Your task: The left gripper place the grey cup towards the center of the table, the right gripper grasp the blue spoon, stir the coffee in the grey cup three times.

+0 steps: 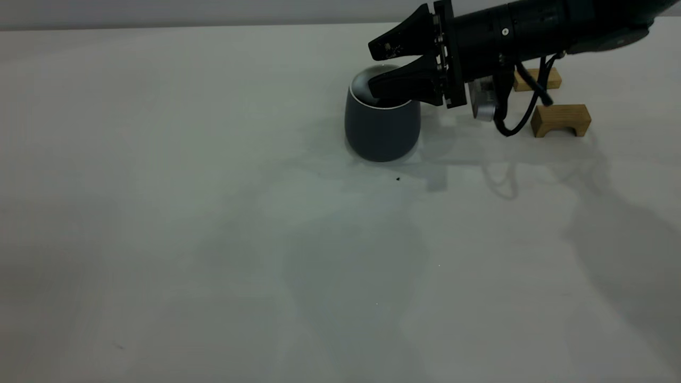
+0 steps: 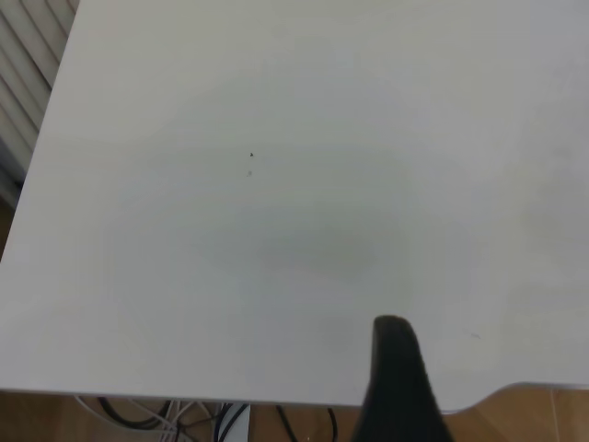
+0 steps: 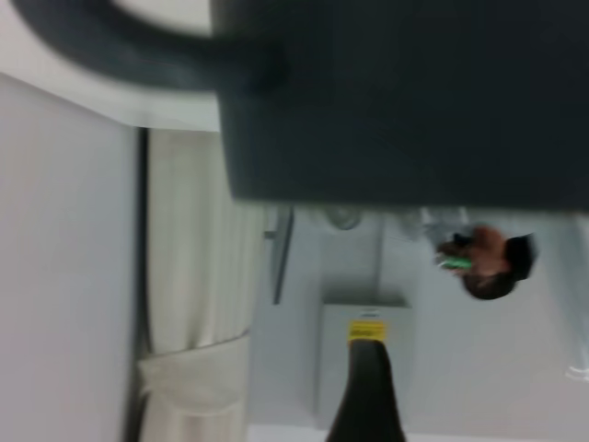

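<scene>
At the cup [image 1: 382,125] rim the right tool [image 1: 375,66] gapes, spoonless; I'd back off. Left tool's [image 2: 398,387] state: cannot tell.

We count one grey cup [image 1: 382,127] on the table [image 1: 213,213], and it stands directly below the jaws of the right gripper [image 1: 376,68], with the lower jaw over its rim. We count two wooden blocks [image 1: 561,119], both behind the jaws on the wrist side; the second block [image 1: 550,78] is partly hidden by the arm. We see one small dark speck [image 1: 398,178] on the table, a little in front of the cup. We count one arm in the exterior view. In the left wrist view we see one dark finger [image 2: 398,387] of the left gripper over bare table.
</scene>
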Robot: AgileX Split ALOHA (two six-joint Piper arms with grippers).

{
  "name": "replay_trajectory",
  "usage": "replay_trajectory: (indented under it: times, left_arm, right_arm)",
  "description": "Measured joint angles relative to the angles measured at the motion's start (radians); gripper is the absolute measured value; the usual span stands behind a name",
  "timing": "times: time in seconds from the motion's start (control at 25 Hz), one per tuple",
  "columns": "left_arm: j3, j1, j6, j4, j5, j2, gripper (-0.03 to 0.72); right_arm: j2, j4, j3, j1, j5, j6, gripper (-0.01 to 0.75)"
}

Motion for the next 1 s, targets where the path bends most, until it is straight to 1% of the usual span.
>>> replay_trajectory:
  times: [0.2, 0.36, 0.48, 0.72, 0.88, 1.0]
  left_arm:
    - [0.000, 0.000, 0.000, 0.000, 0.000, 0.000, 0.585]
    - [0.000, 0.000, 0.000, 0.000, 0.000, 0.000, 0.585]
    - [0.000, 0.000, 0.000, 0.000, 0.000, 0.000, 0.585]
    - [0.000, 0.000, 0.000, 0.000, 0.000, 0.000, 0.585]
    - [0.000, 0.000, 0.000, 0.000, 0.000, 0.000, 0.585]
    - [0.000, 0.000, 0.000, 0.000, 0.000, 0.000, 0.585]
  right_arm:
    - [-0.060, -0.074, 0.000, 0.000, 0.000, 0.000, 0.677]
    - [-0.157, -0.174, 0.001, 0.001, 0.005, -0.013, 0.648]
    - [-0.256, -0.305, 0.001, 0.003, 0.012, -0.066, 0.582]
    - [-0.509, -0.665, 0.003, 0.040, 0.038, -0.106, 0.434]
    - [-0.694, -0.797, 0.003, 0.049, 0.055, -0.108, 0.341]
    - [-0.835, -0.869, 0.003, 0.049, 0.064, -0.113, 0.287]
